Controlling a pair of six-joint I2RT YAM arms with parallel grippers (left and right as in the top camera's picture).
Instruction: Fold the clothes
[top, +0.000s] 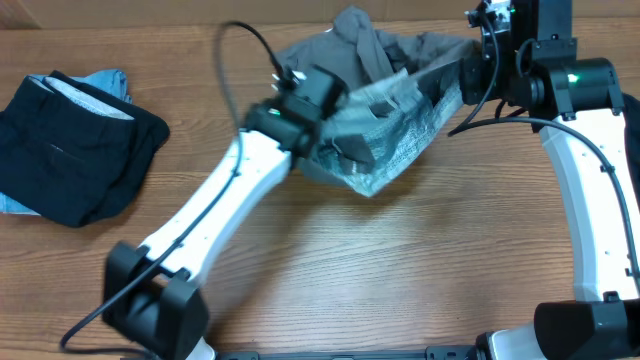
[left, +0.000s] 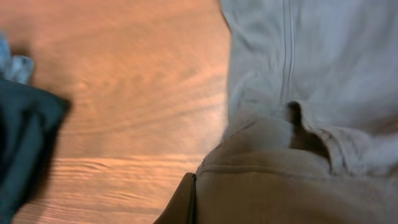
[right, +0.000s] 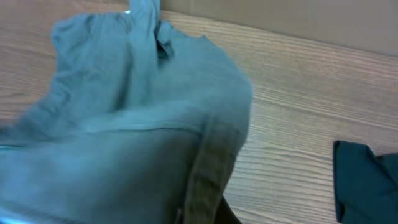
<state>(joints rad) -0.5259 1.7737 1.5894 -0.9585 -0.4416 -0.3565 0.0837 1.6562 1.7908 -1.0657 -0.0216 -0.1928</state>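
Overhead, the grey garment hangs stretched between both arms at the far middle of the bench, its lower edge sagging toward the wood. The left hand is buried in the cloth's left side, clenched on the fabric. The right hand is clenched on its right edge. The black clothes lie heaped at the left end, well apart, with a light-blue piece peeking out beneath them.
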